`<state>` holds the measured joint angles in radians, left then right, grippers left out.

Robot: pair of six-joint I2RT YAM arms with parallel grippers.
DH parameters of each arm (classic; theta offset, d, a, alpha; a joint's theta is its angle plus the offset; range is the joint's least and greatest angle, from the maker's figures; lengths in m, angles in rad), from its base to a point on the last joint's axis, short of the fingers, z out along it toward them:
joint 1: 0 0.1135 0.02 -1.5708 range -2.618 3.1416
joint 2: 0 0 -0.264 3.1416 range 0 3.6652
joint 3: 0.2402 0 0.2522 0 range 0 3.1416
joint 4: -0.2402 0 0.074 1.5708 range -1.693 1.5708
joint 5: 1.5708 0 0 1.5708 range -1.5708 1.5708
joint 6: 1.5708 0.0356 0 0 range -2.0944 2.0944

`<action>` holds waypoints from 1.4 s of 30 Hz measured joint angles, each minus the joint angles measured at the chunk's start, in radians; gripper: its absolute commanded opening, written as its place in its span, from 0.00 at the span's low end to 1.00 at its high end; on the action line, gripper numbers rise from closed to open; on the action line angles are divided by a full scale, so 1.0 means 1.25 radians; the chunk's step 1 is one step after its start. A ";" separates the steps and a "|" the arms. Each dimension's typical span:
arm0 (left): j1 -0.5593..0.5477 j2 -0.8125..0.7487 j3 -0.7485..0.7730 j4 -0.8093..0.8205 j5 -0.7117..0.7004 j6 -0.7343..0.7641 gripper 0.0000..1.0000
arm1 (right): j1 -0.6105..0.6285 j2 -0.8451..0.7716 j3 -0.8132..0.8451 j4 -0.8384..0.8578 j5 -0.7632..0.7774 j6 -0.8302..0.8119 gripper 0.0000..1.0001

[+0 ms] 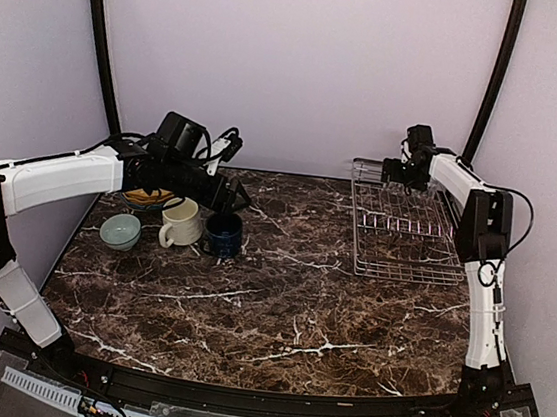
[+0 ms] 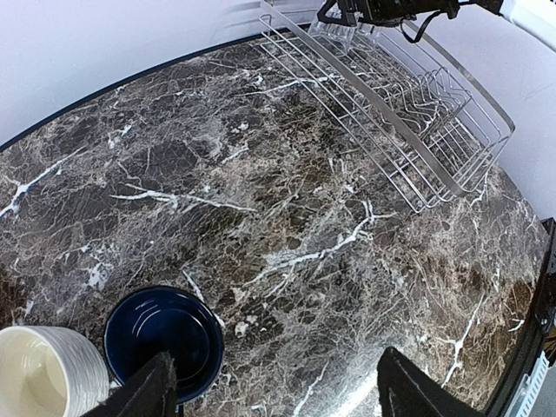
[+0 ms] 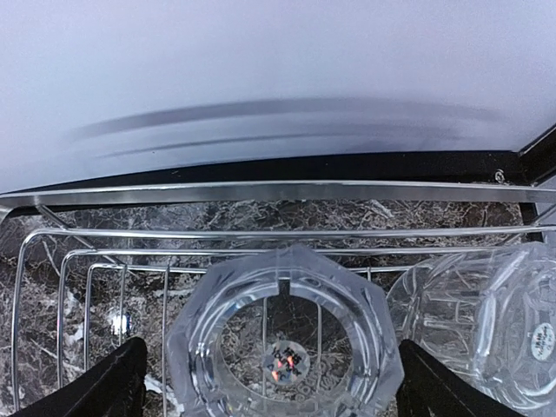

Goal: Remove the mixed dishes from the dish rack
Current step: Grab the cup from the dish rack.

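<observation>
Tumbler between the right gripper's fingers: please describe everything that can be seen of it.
The tumbler is clear, thick-looking glass, faceted outside, round inside, seen end-on from above. It stands on the wires at the far end of the rack, close beside a second glass. The open right gripper straddles it, one finger each side; contact is unclear.

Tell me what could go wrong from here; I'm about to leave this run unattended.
The right gripper hangs open over a clear tumbler; its faceted glass may slip when squeezed. A second glass stands close beside it, so that side's finger could knock it. The left gripper, open over the navy mug, might bump it or the cream mug.
</observation>
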<state>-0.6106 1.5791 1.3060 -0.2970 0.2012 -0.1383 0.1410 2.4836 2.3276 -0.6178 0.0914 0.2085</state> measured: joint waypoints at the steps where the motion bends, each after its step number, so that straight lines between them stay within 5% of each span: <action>1: 0.000 0.000 0.000 0.002 0.000 0.000 0.79 | 0.000 0.008 0.006 0.002 0.001 -0.004 0.88; 13: 0.000 -0.001 -0.008 0.010 -0.003 0.000 0.80 | -0.002 0.030 0.020 0.016 -0.002 -0.018 0.33; 19: 0.000 -0.020 -0.026 0.020 -0.004 0.000 0.84 | -0.002 -0.101 -0.151 0.047 -0.055 -0.010 0.26; 27: 0.000 -0.039 -0.025 0.088 0.110 -0.113 0.86 | -0.002 -0.579 -0.636 0.285 -0.237 0.076 0.26; 34: -0.005 -0.029 -0.131 0.490 0.285 -0.450 0.87 | 0.040 -0.808 -0.992 0.591 -0.452 0.272 0.26; 42: -0.083 0.121 -0.208 0.927 0.330 -0.780 0.85 | 0.209 -0.845 -1.147 0.827 -0.553 0.451 0.26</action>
<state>-0.7147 1.7309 1.0454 0.8616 0.6140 -1.1137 0.4019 1.4269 0.8932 0.4156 -0.6003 0.7727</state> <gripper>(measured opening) 0.865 0.662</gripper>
